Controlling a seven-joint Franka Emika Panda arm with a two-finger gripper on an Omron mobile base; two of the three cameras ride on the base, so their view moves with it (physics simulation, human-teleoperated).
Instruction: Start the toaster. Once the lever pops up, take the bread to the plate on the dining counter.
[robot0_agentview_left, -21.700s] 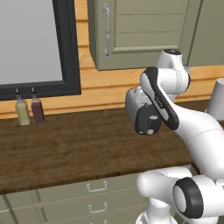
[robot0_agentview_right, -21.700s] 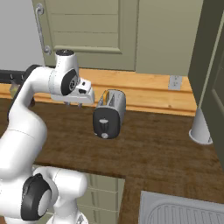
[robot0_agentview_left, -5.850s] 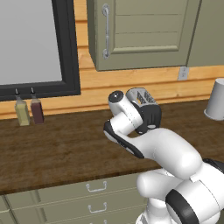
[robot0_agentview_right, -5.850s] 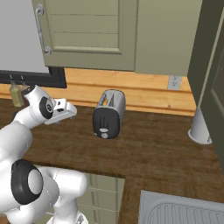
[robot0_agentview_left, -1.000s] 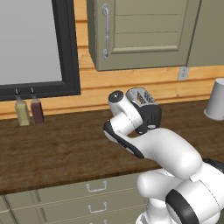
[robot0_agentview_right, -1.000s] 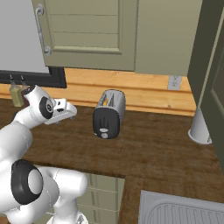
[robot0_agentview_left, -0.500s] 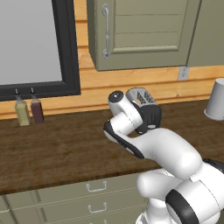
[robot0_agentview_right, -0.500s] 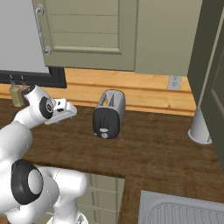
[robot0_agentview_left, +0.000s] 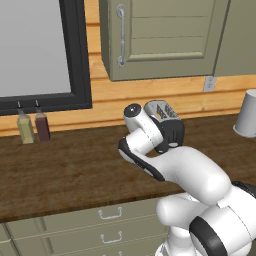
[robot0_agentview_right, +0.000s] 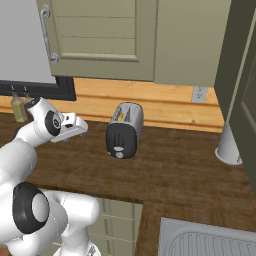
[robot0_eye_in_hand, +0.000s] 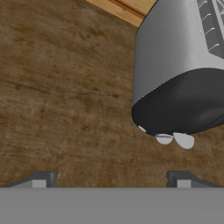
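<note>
- Toaster stood on the dark wood surface, close to the pale wood backsplash, its black end with a small knob turned toward the front edge.
- In the left base view the toaster showed its slotted grey top just behind the arm's wrist, which covered much of it.
- In the hand view the toaster sat at the upper right, grey top above and black end below, with two small pale knobs under that end.
- Fingers stood wide apart with nothing between them, their two dark tips over bare wood, lower in the hand view than the toaster's knob end and clear of it.
- In the right base view the hand hung just above the surface, left of the toaster, with a gap between them.
- Whether bread sat in the slots could not be told.
- Two bottles, one olive and one dark red, stood side by side under the dark-framed window, well left of the toaster.
- A pale grey cup-shaped thing stood far right, well apart from the toaster.
- A socket sat on the backsplash to the right of the toaster.
</note>
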